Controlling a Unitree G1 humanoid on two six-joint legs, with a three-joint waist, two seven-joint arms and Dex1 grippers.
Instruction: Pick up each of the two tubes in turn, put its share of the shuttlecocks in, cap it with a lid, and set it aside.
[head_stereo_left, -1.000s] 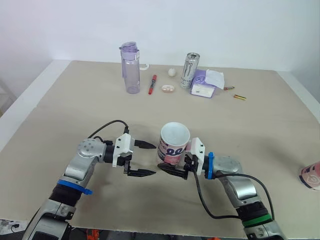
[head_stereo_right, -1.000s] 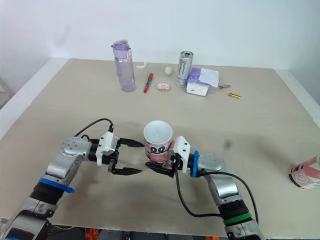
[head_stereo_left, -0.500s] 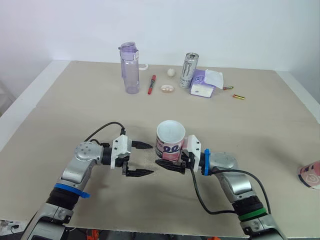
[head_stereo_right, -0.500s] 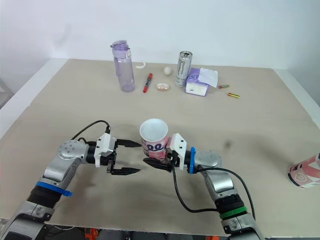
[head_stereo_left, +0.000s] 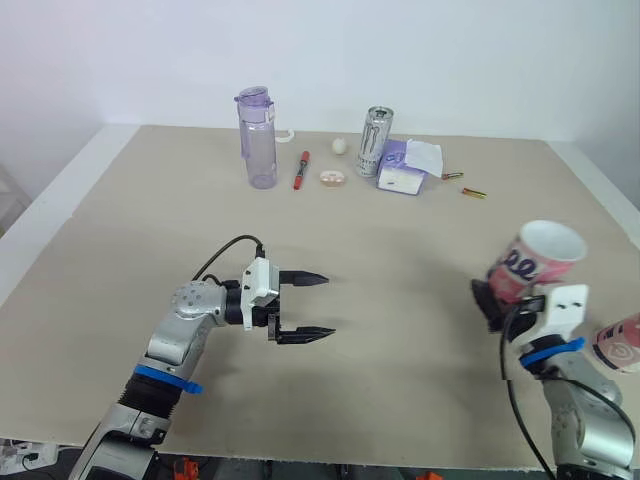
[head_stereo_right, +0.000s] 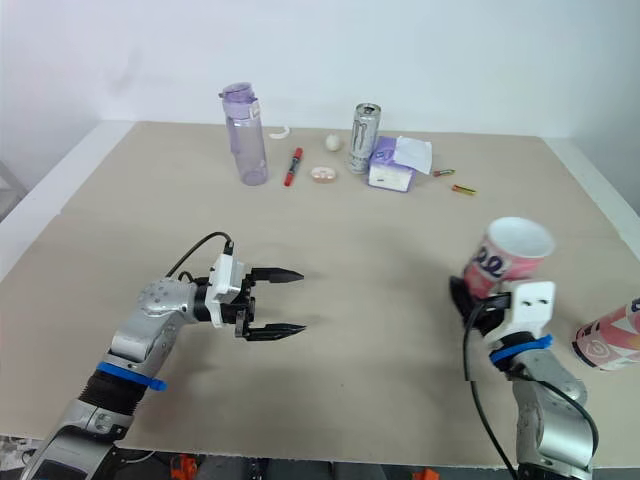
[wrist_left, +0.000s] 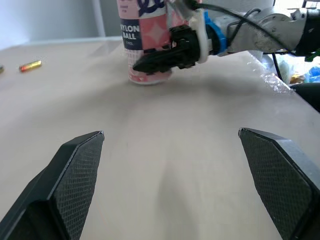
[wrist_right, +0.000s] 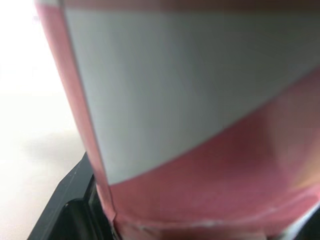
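- Left claw (head_stereo_left: 328, 304), as we see it from the head, hangs over the beige table (head_stereo_left: 400, 240) left of the middle. Its two black fingers are spread wide and nothing is between them.
- From the same view we find the right claw (head_stereo_left: 490, 302) at the table's right side, clenched on the lower part of a pink-and-white tube (head_stereo_left: 530, 260). This tube leans with its open mouth up and tipped to the right.
- We see a second tube (head_stereo_left: 622, 345) lying on its side at the right edge of the table, just beside the right arm.
- Along the far edge we count a clear purple water bottle (head_stereo_left: 258, 140), a red marker (head_stereo_left: 298, 170), a white ball (head_stereo_left: 340, 146), an energy-drink can (head_stereo_left: 374, 142), a tissue pack (head_stereo_left: 410, 168) and a small yellow-and-red cylinder (head_stereo_left: 474, 192).
- From the left wrist, we look between the left claw's parted fingers (wrist_left: 75, 170) at bare table. Beyond them the right claw grips the pink-and-white tube near its base. We cannot tell whether that base touches the table.
- From the right wrist, we see the tube's pink and white wall pressed close against one black finger (wrist_right: 70, 205).
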